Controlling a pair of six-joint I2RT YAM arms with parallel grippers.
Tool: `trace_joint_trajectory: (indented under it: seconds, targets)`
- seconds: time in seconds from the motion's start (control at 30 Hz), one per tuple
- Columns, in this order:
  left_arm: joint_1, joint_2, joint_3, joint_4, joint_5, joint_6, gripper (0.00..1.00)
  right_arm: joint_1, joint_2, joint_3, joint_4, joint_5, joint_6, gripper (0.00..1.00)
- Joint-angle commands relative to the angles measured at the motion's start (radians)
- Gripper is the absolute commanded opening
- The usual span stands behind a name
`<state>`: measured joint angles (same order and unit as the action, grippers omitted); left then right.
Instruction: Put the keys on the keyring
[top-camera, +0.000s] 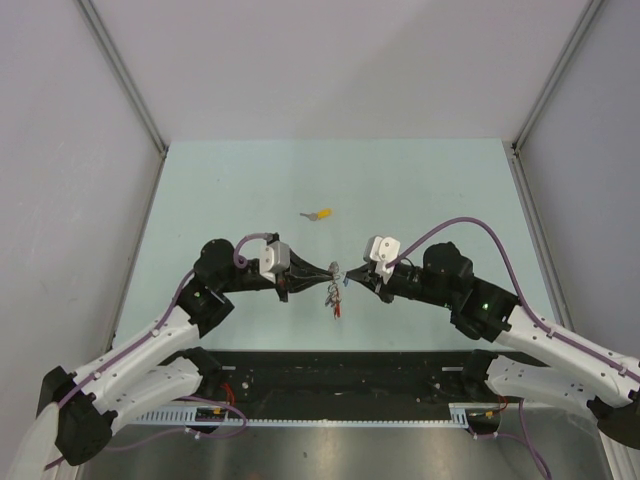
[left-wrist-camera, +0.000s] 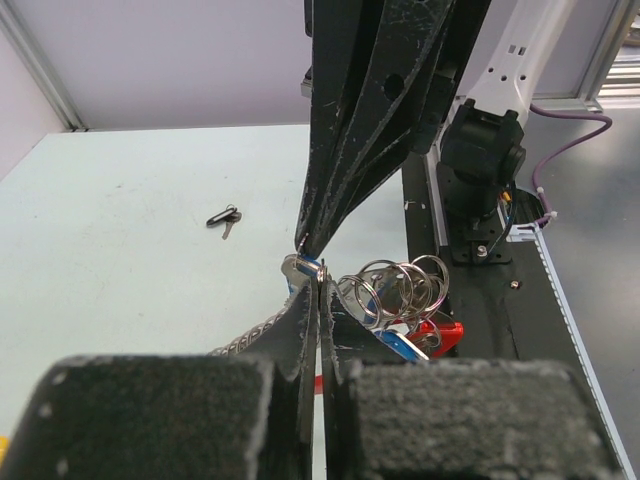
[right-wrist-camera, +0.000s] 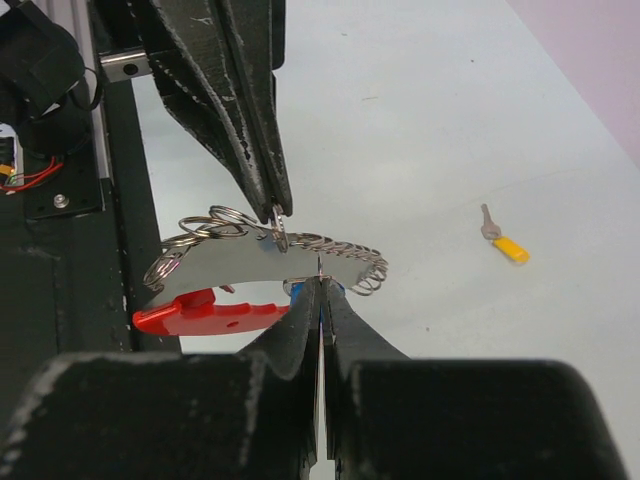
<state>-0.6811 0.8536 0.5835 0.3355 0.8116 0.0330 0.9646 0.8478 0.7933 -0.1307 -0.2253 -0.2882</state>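
Top external view shows us both arms meeting above the pale green tabletop (top-camera: 200, 200); the left gripper (left-wrist-camera: 318, 290) is clamped on the small silver metal keyring (right-wrist-camera: 281, 232) with its chain and red strap; the right gripper (right-wrist-camera: 320, 285) pinches the blue-capped silver key (left-wrist-camera: 298, 268) just beside it; a yellow-capped silver key (top-camera: 321, 214) lies well apart.

A lone key (top-camera: 320, 214) lies on the table (top-camera: 230, 180) behind the keyring (top-camera: 335, 290).
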Motion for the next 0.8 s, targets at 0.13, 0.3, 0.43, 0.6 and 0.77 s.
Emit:
trace_joint_trajectory:
  seconds: [0.13,0.3,0.43,0.6,0.77]
  targets:
    - [0.006,-0.019,0.004,0.06,-0.002,-0.002,0.0,0.003,-0.016,0.035,0.013,-0.057,-0.009,0.0]
    - [0.006,-0.018,0.003,0.066,0.006,-0.004,0.0,0.003,-0.015,0.035,0.013,-0.068,-0.011,0.0]
    - [0.006,-0.021,0.002,0.069,0.001,-0.004,0.0,0.003,-0.016,0.035,0.008,-0.071,-0.012,0.0]
    - [0.008,-0.021,0.002,0.071,0.003,-0.002,0.0,0.003,-0.015,0.035,0.009,-0.078,-0.014,0.0]
    - [0.008,-0.024,-0.002,0.074,0.001,-0.004,0.0,0.005,-0.012,0.035,0.011,-0.083,-0.014,0.0]
